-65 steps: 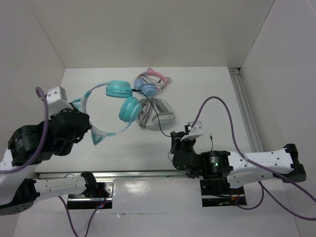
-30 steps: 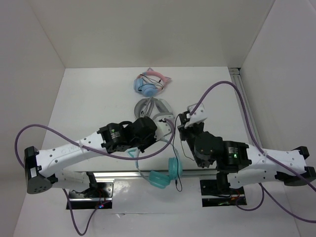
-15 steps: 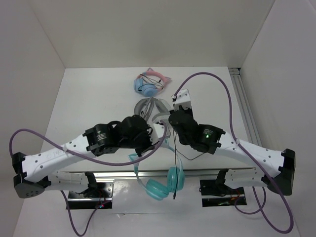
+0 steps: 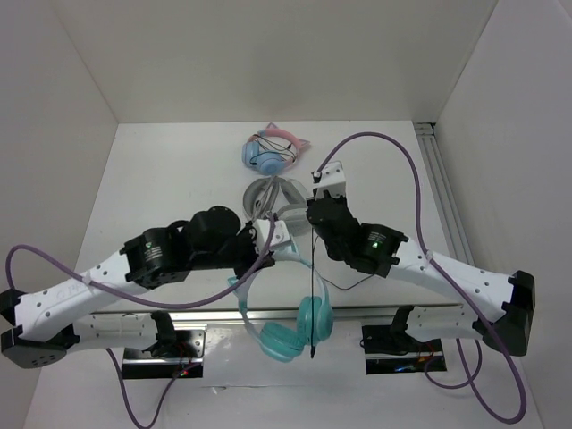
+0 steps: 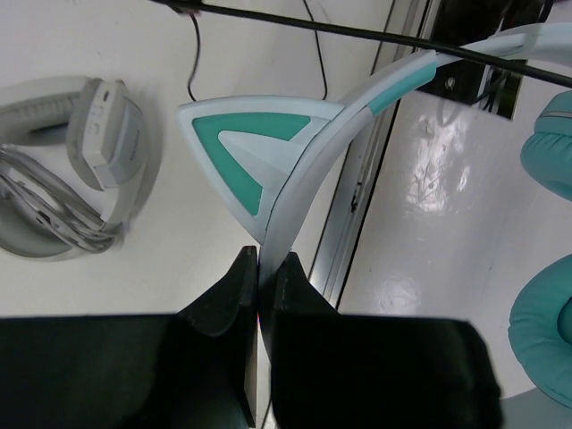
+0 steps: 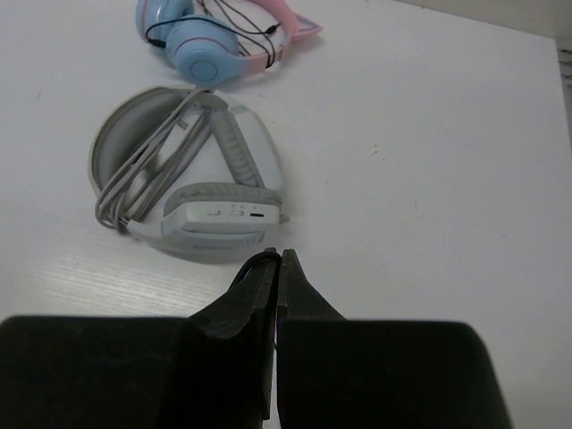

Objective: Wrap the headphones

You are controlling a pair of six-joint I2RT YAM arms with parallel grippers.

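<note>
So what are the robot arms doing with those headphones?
The left end effector is pinching the white headband of the teal headphones, at the far side. The right end effector is shut on their thin black cable, stretched straight. The grey-white headphones and the blue-and-pink headphones lie further back, untouched.

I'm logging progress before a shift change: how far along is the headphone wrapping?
Done: the teal headphones are held up, apart from the grey-white pair. In hand: the left end effector is shut on the headband, and the right end effector pinches the black cable, which runs straight. Left: all the winding; no turn of cable shows around the headphones.
</note>
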